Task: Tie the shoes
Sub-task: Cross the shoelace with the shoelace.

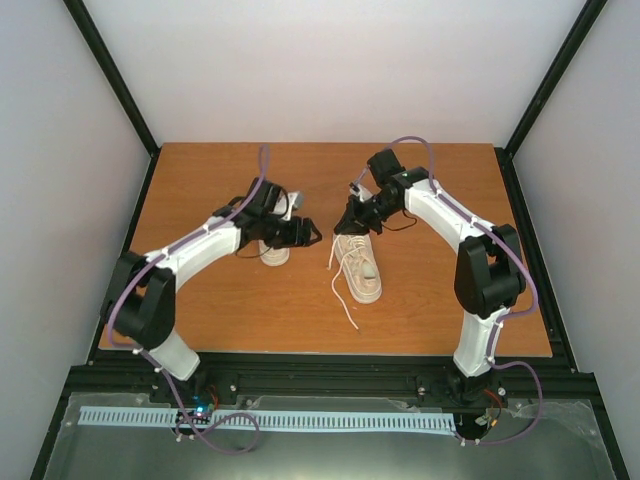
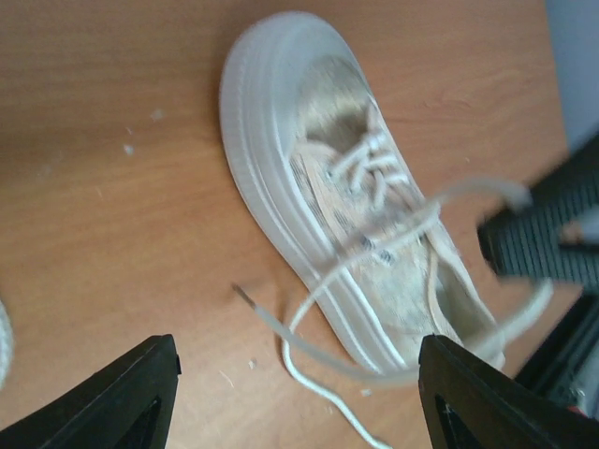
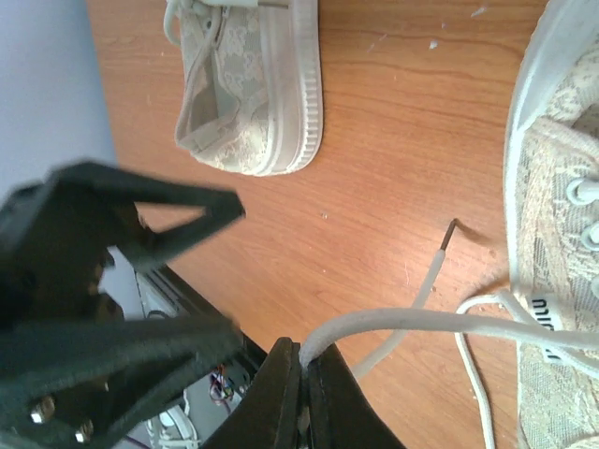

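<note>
Left tool (image 2: 298, 379) hovers over the desk (image 1: 200, 180) with jaws wide, one shoe (image 1: 275, 253) close behind it and the other shoe (image 1: 362, 272) just ahead. Right tool (image 3: 301, 367), above that second shoe, pinches its white lace (image 3: 412, 323) tight.

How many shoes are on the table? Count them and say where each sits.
2. One shoe lies left of centre, partly hidden under the left arm; the other shoe lies right of centre, its lace pinched in the right pincer. No more show.
</note>
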